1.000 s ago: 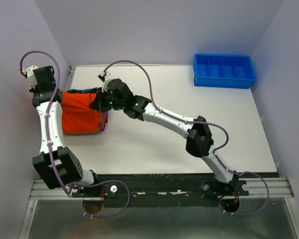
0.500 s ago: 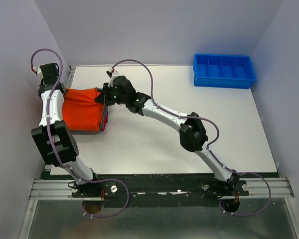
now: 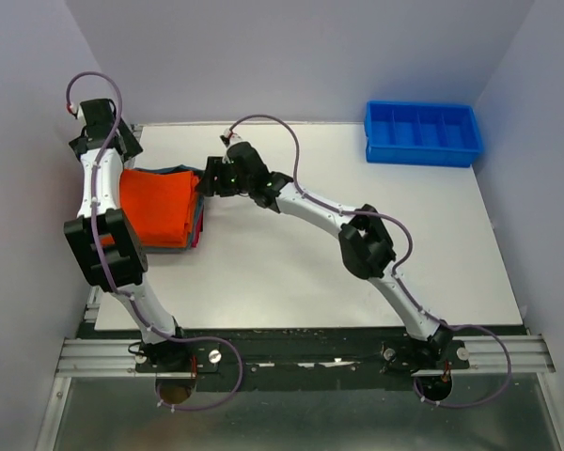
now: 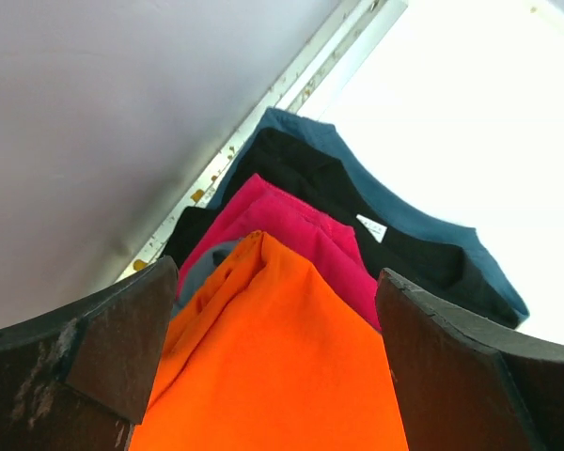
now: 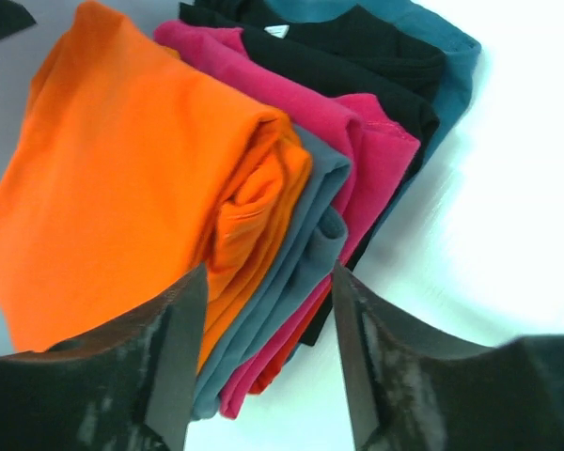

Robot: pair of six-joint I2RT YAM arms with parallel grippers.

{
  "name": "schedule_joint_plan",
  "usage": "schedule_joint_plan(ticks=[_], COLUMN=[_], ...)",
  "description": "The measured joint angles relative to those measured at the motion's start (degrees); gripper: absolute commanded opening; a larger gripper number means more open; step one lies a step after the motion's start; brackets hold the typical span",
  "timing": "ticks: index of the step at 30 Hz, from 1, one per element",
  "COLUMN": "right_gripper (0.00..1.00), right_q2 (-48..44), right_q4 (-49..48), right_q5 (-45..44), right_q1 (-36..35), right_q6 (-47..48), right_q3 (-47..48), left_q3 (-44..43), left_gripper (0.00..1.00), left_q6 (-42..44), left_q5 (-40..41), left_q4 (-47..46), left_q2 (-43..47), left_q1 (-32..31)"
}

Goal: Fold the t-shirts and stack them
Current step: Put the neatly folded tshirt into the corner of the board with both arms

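Scene: a stack of folded t-shirts [image 3: 160, 211] lies at the far-left corner of the white counter [image 3: 357, 188].
Top layer: an orange t-shirt [image 5: 122, 178], smooth and flat on top, its right edge a loose, rumpled roll.
Layers below: a grey shirt [image 5: 320, 188], a pink-red shirt [image 5: 301, 103], a black shirt [image 5: 357, 66] and a teal shirt [image 5: 456, 56] at the bottom, their edges stepping outward.
Left claw [image 4: 273, 310]: spread wide above the stack's far-left end, grasping nothing.
Right claw [image 5: 268, 310]: parted over the stack's right edge, no cloth pinched.
Step in hand: probably closing in on the orange t-shirt to grip and adjust it on the pile.
Doing it well: bring both claws down to the orange t-shirt's edges and close on its cloth only, so nothing snags and drags the fold open. The rumpled edge looks easiest to disturb.
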State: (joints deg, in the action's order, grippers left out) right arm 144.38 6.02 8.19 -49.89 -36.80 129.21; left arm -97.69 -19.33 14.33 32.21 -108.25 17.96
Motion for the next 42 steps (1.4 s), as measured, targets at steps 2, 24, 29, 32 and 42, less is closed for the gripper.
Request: schedule_joint_plan(ticks=[2,24,29,32,42], right_gripper=[0.51,0.01,0.01,0.01,0.01], right_q2=[-2.4,4.2,6.0,4.9,-2.5], right_q4=[0.0,-7.7,-8.3,-8.9,-8.9], right_q5=[0.2,14.1,15.0,15.2,15.1], right_q1=[-0.2,-9.4,-8.5,-8.2,-7.3], right_q6=[0.7,-11.4,-13.8,-13.4,-11.1], right_q3=[-1.9,0.4,0.4,-0.3,-2.5], left_q3=[-0.3,6.4,4.2,2.7,5.3], left_gripper=[0.99,0.0,0.0,0.0,0.0], left_q6=[0.0,-2.9,-2.8,-2.7,-4.5], left_q5=[0.2,-9.6,-11.7,-12.2,-9.3], left_q4=[0.9,2.1,1.9,2.6,8.5], left_q2=[2.8,-2.2,-5.4,-5.2,12.2], left_q1=[-0.2,1.4,1.4,1.4,1.4])
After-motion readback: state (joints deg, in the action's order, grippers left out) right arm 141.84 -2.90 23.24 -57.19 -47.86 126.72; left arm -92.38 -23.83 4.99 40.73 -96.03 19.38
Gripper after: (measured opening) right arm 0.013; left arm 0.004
